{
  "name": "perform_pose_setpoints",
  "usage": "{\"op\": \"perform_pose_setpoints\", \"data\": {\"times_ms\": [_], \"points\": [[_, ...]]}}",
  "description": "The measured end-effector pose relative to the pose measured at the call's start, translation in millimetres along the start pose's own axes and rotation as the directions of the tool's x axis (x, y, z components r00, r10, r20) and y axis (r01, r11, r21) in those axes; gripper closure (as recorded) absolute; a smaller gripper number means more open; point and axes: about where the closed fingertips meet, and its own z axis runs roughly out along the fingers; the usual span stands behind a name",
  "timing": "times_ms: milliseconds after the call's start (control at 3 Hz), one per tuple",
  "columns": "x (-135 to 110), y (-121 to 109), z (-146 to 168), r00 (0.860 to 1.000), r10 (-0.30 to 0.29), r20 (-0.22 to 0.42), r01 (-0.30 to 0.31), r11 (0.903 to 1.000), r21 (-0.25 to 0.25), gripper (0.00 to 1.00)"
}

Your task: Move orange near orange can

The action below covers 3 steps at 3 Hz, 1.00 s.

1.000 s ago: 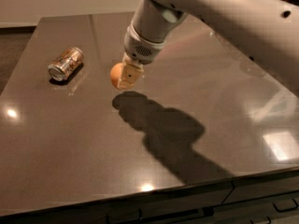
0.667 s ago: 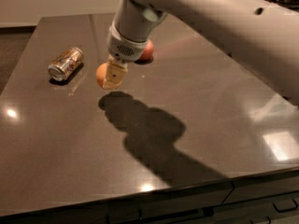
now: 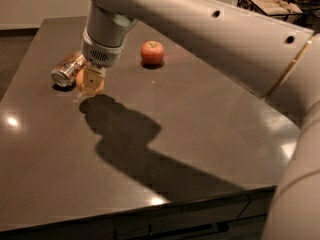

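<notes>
The orange (image 3: 82,80) is held in my gripper (image 3: 90,83) at the left of the dark table, low over the surface. My fingers (image 3: 92,79) cover most of its front. The orange can (image 3: 68,68) lies on its side just to the left and behind, its silver end facing front-left. The orange is right beside the can, almost touching it. My arm reaches in from the upper right.
A red apple (image 3: 152,52) sits on the table (image 3: 200,129) behind and to the right of the gripper. A wire basket (image 3: 267,1) stands beyond the table's far right corner. The arm's shadow lies across the table's middle.
My gripper has carried the orange leftward across the table toward the can. The arm's move has uncovered the red apple.
</notes>
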Motion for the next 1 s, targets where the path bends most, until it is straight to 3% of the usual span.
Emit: {"op": "perform_pose_setpoints", "data": {"times_ms": [667, 1000], "points": [[-17, -28, 23, 0.999, 0.036, -0.001, -0.036, 0.9986, 0.038, 1.0], [-17, -35, 30, 0.999, 0.051, 0.002, -0.051, 0.9972, 0.055, 0.82]]}}
